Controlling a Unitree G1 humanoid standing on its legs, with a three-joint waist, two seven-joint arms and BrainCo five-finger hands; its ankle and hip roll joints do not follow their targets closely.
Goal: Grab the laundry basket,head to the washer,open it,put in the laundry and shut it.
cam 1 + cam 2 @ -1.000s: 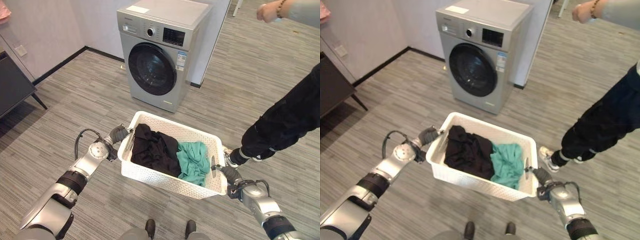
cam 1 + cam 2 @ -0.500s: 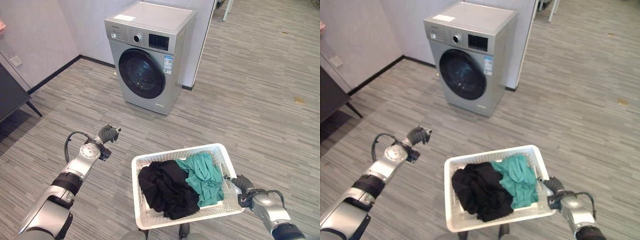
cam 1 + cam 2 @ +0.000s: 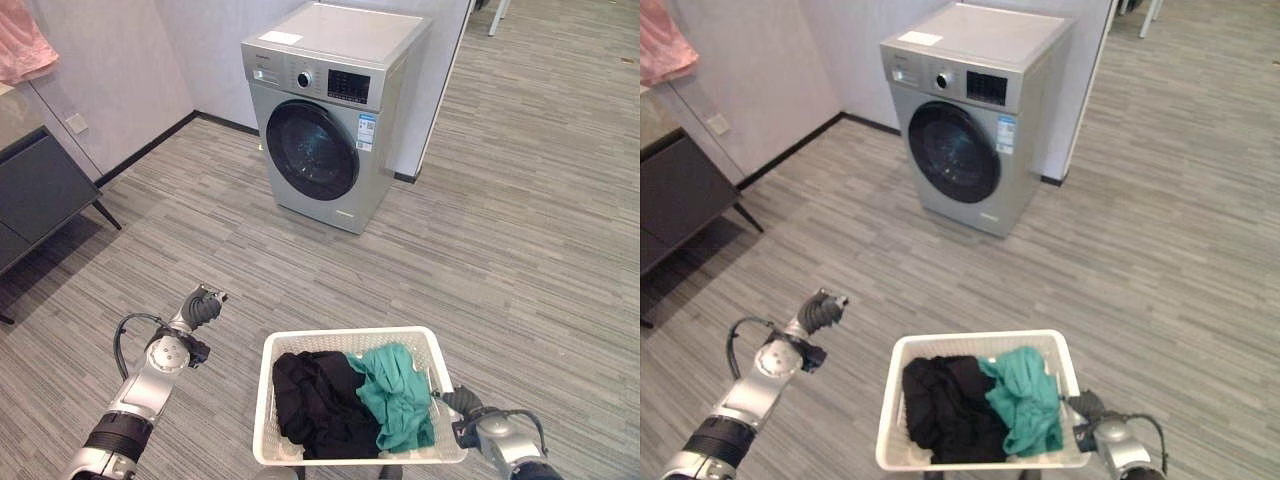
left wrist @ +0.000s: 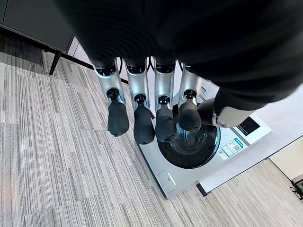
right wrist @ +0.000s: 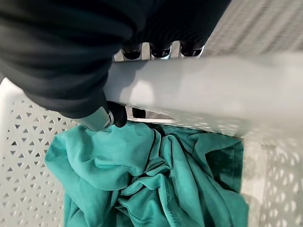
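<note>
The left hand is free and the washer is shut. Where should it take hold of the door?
Probably at the edge of the round dark door nearer the label, coming straight from the front: no handle is clear. The left hand hangs empty; the right hand grips the basket rim.

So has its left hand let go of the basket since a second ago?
Yes. The left hand gripped the laundry basket's left rim then; now it hangs apart, left of the basket, while the right hand holds the right rim.

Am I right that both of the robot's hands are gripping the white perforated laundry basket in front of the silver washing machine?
Not quite: only the right hand grips the white perforated laundry basket, as the right wrist view shows. The left hand is off it, holding nothing, in the left eye view. The silver washing machine is ahead.
</note>
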